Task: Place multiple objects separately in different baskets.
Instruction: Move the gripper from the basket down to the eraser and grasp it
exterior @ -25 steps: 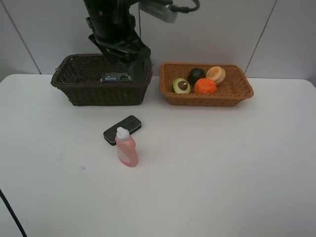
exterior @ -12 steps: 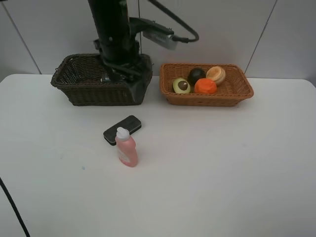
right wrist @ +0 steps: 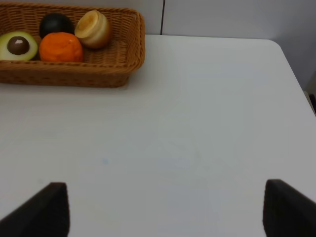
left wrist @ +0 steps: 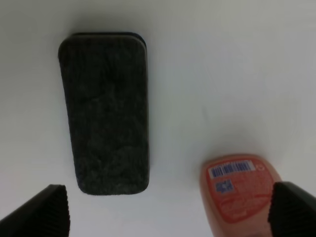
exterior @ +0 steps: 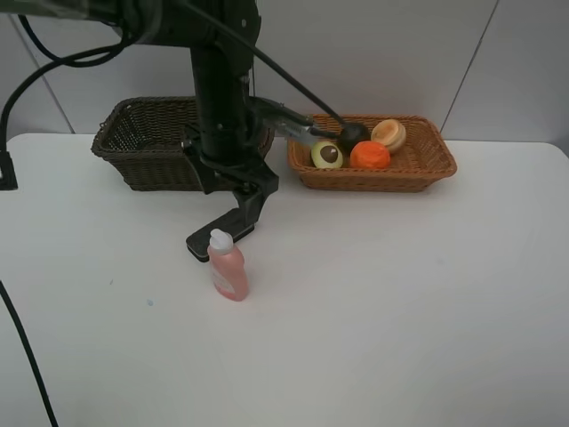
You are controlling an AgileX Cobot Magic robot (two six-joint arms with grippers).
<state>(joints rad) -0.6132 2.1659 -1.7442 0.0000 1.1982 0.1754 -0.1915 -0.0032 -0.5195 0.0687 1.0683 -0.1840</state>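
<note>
Right pincer [right wrist: 168,210]: wide open, nothing in it. It hangs over bare white table [exterior: 400,294], on the near side of the light basket.
Pink bottle [exterior: 228,271]: closest to me. It stands up on the table with its white cap on top.
How the bottle may feel: I think it is smooth plastic, a bit slippery, and it could tip over. A good hold would be around the middle of its body, not the cap.
Black flat thing [left wrist: 104,113]: it lies flat on the table just behind the bottle. They are very close, and I cannot tell if they touch.
How the black thing may feel: I think it is stiff and light. Its top looks a little fuzzy, so it may not slip much. The best hold looks like across its two long sides.
Left pincer [left wrist: 170,210]: wide open and holding nothing. It hangs right over the black thing, with the bottle by one finger.
What to watch: the bottle is so near that a finger could bump it.
Dark basket [exterior: 142,165]: farther back, on the left. The arm hides part of it.
Light basket [exterior: 373,178]: farther back, on the right.
Fruit in the light basket: avocado half [exterior: 327,155], orange [exterior: 369,156], dark mangosteen [exterior: 356,133], tan round fruit [exterior: 388,133].
</note>
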